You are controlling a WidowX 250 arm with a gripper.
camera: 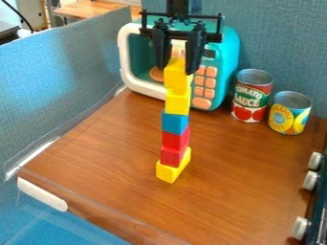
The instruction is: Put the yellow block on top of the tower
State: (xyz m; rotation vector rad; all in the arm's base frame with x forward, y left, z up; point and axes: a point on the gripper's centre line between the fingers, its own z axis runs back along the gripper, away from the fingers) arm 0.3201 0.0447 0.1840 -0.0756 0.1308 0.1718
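The black gripper (179,71) hung at twelve o'clock, its jaws closed on the yellow block (175,74) from nine and three o'clock. That side hold left the block's underside free to meet the tower (175,139) directly beneath — a sensible grip for stacking. It already bore on the blocks below, with no gap that I could see. The column leaned slightly, so a straight, gentle release seemed wise — a sideways drag might topple it. The toy microwave (225,57) stood behind, and two cans (251,98) toward two o'clock, beyond the stack's footing.
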